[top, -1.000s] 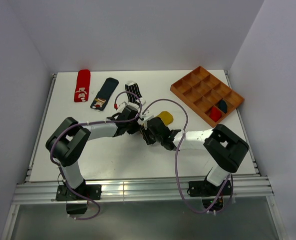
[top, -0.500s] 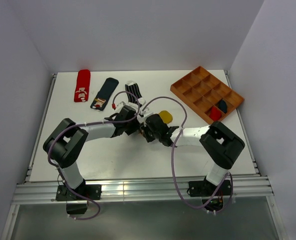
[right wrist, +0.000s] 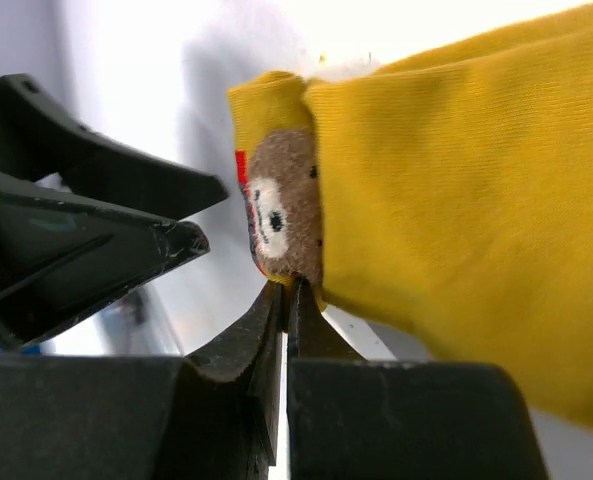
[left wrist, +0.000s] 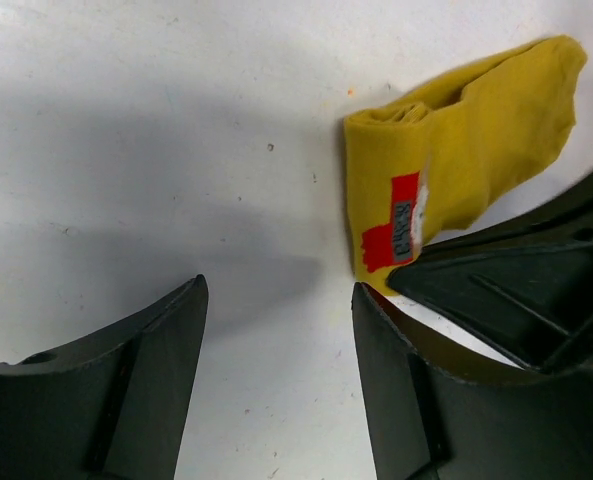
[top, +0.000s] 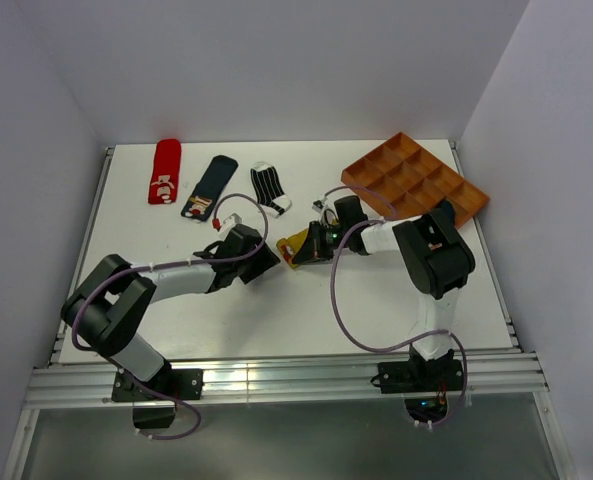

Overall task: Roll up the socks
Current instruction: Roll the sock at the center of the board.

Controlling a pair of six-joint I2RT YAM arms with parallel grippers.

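Mustard sock [top: 298, 246] lies partly folded near the middle of the white table [top: 276, 320], with a bear patch [right wrist: 279, 215] showing at its folded end. Right gripper [right wrist: 284, 300] has its jaws pressed fully together on the lower edge of that end. Left gripper [left wrist: 276, 300] sits just beside the sock, jaws apart and holding nothing. Red sock [top: 163, 171], navy patched sock [top: 209, 187] and striped sock [top: 270, 187] lie flat in a row at the far left. Orange compartment tray [top: 396, 170] stands at the far right.
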